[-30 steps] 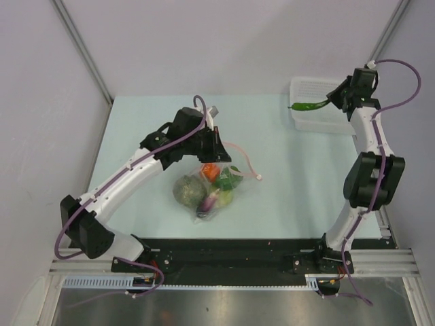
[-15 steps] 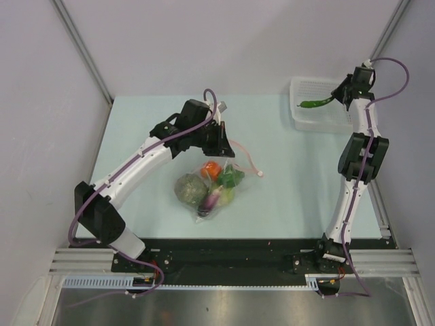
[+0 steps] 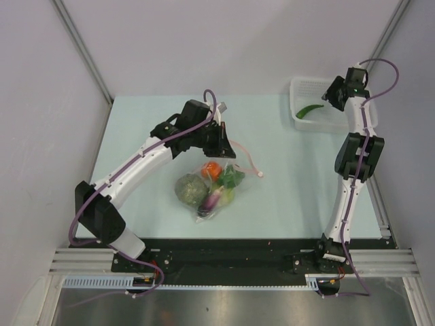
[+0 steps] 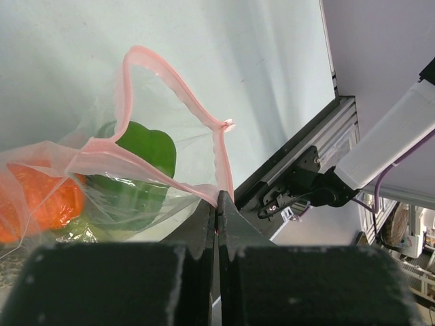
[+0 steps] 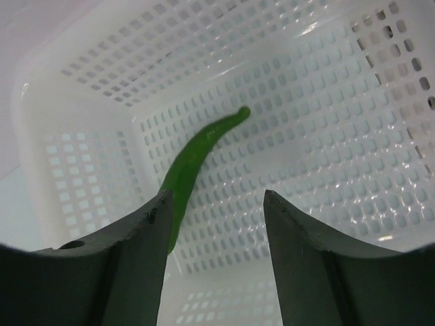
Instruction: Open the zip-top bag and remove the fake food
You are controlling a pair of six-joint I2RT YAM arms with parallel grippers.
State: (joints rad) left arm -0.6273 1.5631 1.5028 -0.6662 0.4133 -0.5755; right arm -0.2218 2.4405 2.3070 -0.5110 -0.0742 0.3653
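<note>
The clear zip-top bag [image 3: 216, 187] lies mid-table with its pink zip strip [image 4: 178, 89] gaping open. Inside it I see an orange-red ball [image 3: 211, 170], a green pepper [image 4: 139, 163], a mottled green-brown head [image 3: 189, 189] and a purple eggplant [image 3: 209, 200]. My left gripper [image 4: 217, 198] is shut on the pink zip edge of the bag. My right gripper [image 5: 217, 200] is open and empty above the white mesh basket [image 3: 304, 93]. A long green chili [image 5: 197, 157] lies loose on the basket floor, and it also shows in the top view [image 3: 310, 110].
The white mesh basket [image 5: 326, 142] stands at the table's far right corner, against the wall. The black rail [image 3: 231, 255] with both arm bases runs along the near edge.
My right gripper has moved over the basket, opened and let go of the green chili, which now lies in the basket. My left gripper has stayed shut on the bag's edge.
</note>
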